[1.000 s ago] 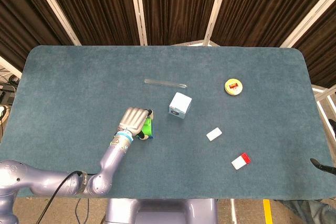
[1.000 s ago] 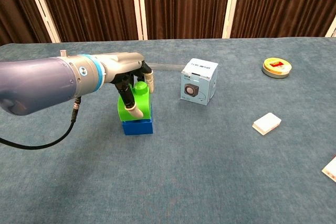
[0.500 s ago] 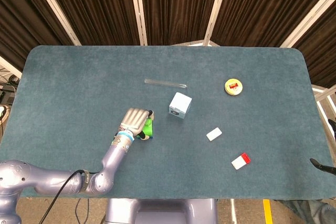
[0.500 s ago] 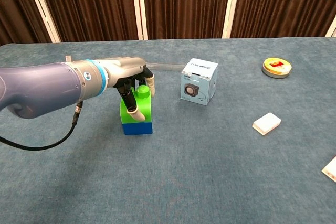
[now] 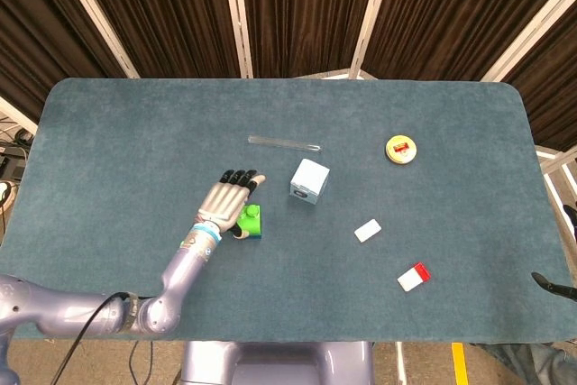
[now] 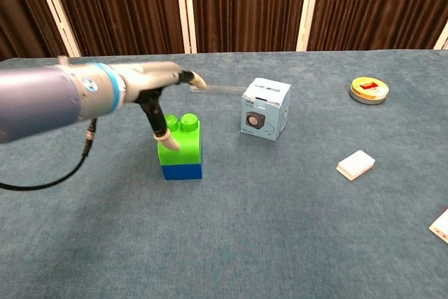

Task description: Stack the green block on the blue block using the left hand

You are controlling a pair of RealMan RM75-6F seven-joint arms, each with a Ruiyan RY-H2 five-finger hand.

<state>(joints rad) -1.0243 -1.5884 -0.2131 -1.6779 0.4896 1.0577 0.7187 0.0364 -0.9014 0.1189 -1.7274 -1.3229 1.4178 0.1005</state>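
- green block sits squarely on blue block
- left hand above it, fingers spread, holding nothing; thumb tip at green block's side
- right hand mostly out of frame

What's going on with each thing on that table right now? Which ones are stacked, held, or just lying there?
green block: stacked squarely on the blue block
blue block: on the table, under the green one
left hand: fingers spread, holding nothing
small white box: lying flat
clear tube: lying flat
round tin: lying flat

Glossy plastic green block, matt table
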